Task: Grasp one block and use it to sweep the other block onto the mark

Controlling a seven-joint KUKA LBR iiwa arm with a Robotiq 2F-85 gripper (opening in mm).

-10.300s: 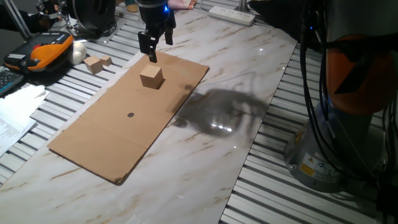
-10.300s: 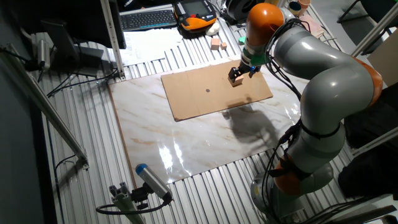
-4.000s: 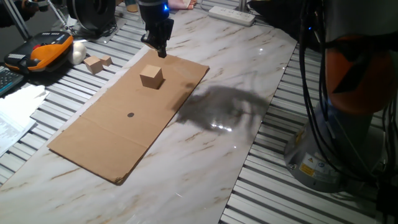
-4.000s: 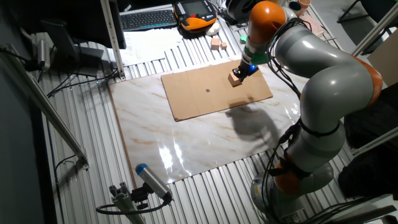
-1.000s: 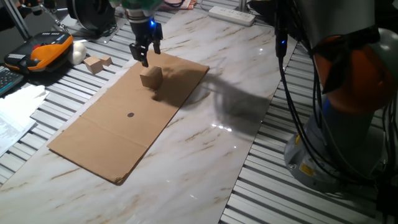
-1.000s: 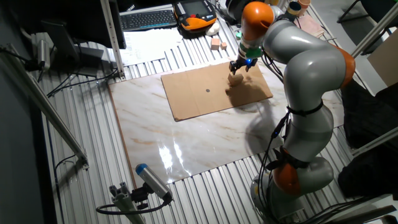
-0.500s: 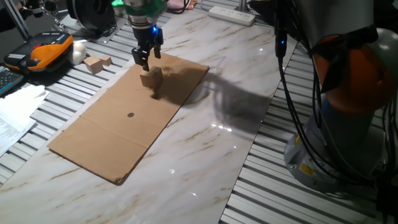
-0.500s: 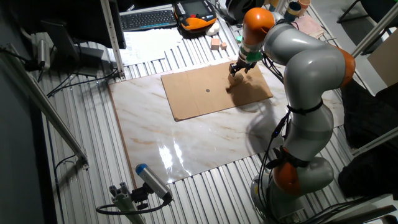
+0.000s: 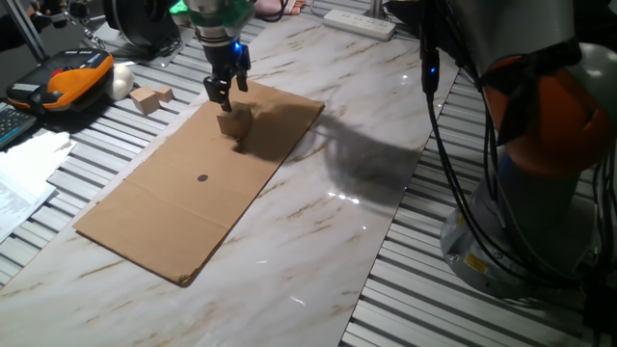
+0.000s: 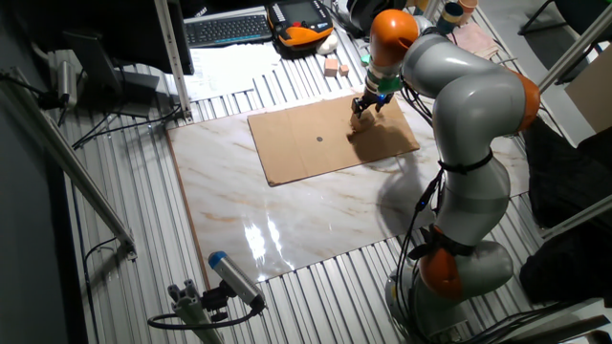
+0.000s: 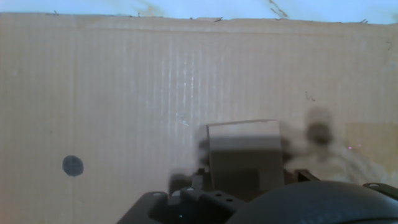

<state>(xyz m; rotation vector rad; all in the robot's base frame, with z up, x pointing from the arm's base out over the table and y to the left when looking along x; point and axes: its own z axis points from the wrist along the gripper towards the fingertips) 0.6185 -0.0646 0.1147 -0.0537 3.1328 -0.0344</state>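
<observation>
The other block (image 9: 234,122) is a pale tan cube on the far end of the brown cardboard (image 9: 174,212). My gripper (image 9: 224,96) hangs just above its far-left side, fingers spread. In the hand view the other block (image 11: 244,149) sits low in the middle, with blurred fingertips (image 11: 318,132) on either side of it; the gripper (image 11: 260,140) looks open, and I cannot tell whether it touches the cube. The mark (image 9: 202,177) is a small dark dot nearer the cardboard's middle, seen as the mark (image 11: 73,165) at lower left and the mark (image 10: 319,138).
Two small wooden pieces (image 9: 149,97) lie on the slatted surface left of the cardboard. An orange and black device (image 9: 67,77) and papers (image 9: 24,169) are at the far left. The arm's base (image 9: 525,193) stands at the right, and a power strip (image 9: 359,22) lies at the back.
The gripper has come down a little closer to the cube over the last second. The cube and the mark have stayed where they were.
</observation>
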